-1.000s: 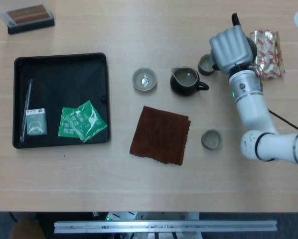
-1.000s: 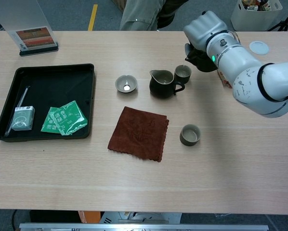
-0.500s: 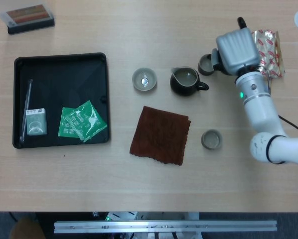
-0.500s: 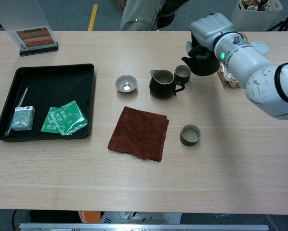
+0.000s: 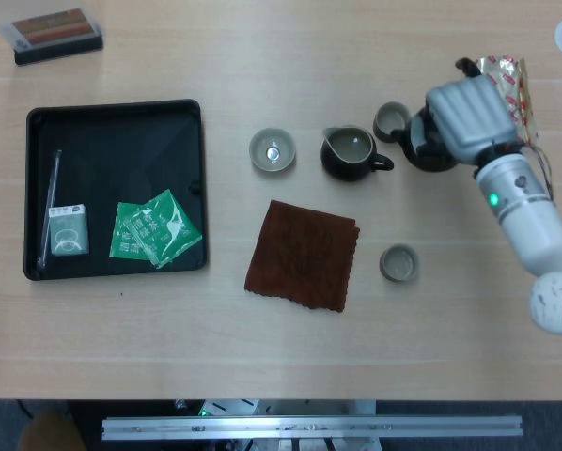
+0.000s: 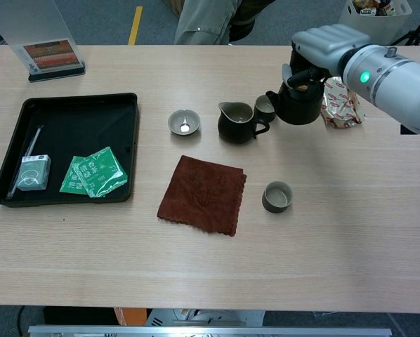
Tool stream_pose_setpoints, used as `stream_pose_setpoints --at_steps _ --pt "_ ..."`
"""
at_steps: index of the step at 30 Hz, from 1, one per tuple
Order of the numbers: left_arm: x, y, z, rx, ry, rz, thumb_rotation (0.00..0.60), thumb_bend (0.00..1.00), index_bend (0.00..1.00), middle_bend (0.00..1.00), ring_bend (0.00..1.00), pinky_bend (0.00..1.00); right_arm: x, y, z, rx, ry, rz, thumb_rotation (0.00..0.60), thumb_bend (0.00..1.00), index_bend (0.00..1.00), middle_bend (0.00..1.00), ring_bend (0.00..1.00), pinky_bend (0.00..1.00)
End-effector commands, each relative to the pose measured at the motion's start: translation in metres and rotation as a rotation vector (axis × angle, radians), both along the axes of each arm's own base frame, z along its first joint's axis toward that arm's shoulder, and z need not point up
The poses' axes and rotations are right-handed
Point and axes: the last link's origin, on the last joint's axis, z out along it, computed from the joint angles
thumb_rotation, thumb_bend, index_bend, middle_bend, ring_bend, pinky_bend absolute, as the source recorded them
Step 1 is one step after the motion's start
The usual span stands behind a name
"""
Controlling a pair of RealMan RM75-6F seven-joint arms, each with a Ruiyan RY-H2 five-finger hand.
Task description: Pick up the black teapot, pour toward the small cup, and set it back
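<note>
The black teapot [image 6: 298, 104] sits under my right robot hand [image 6: 322, 48], spout toward the small cup [image 6: 265, 106] just beside it. In the chest view my fingers [image 6: 298, 73] are wrapped over the handle and lid, so I am grasping the pot. Whether its base touches the desk [image 6: 210, 267] or hangs just clear I cannot tell from either view.

Change noted: a second ago the robot hand stood further left and hid most of the pot. It has since drawn to the right, and the pot's body and spout now show plainly in the chest view. In the head view the black teapot [image 5: 429, 150] shows as a dark mass left of my right robot hand [image 5: 469, 117], with the small cup [image 5: 391, 119] at its left.

Judgement: the grip looks secured and the pot is in hand near the cup, so carrying it to another spot appears next; set-down is not yet done.

Surroundings: a dark pitcher [image 6: 236, 122] stands left of the cup, a shallow bowl [image 6: 184, 122] further left. A brown cloth [image 6: 204, 193] lies nearer me, a second cup [image 6: 277, 196] to its right. A foil packet [image 6: 341, 104] lies right of the pot. A black tray [image 6: 122, 193] holds green sachets [image 6: 93, 172].

My left robot hand shows in neither view.
</note>
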Motion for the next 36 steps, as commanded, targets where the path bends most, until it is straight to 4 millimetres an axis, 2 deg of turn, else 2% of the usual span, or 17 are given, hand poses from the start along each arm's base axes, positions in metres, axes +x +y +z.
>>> stream_pose_setpoints --at_steps 1,9,19,36 --pt "0.0 0.0 0.0 0.0 -0.001 -0.001 0.6 0.22 0.02 0.0 0.0 0.0 -0.008 0.011 0.001 0.036 -0.01 -0.007 0.408 0.78 0.92 0.85 0.83 0.13" --pt "-0.001 0.001 -0.002 -0.006 -0.003 -0.001 0.6 0.22 0.02 0.0 0.0 0.0 -0.024 0.028 -0.002 0.083 -0.002 -0.013 0.409 0.78 0.92 0.85 0.82 0.14" --pt "-0.001 0.002 -0.005 -0.014 -0.01 -0.005 0.6 0.22 0.02 0.0 0.0 0.0 -0.041 0.045 -0.023 0.143 -0.004 -0.031 0.409 0.78 0.92 0.85 0.8 0.15" --pt "-0.003 0.002 -0.007 -0.021 -0.018 0.003 0.6 0.22 0.02 0.0 0.0 0.0 -0.053 0.051 -0.047 0.174 0.032 -0.027 0.409 0.78 0.92 0.83 0.78 0.15"
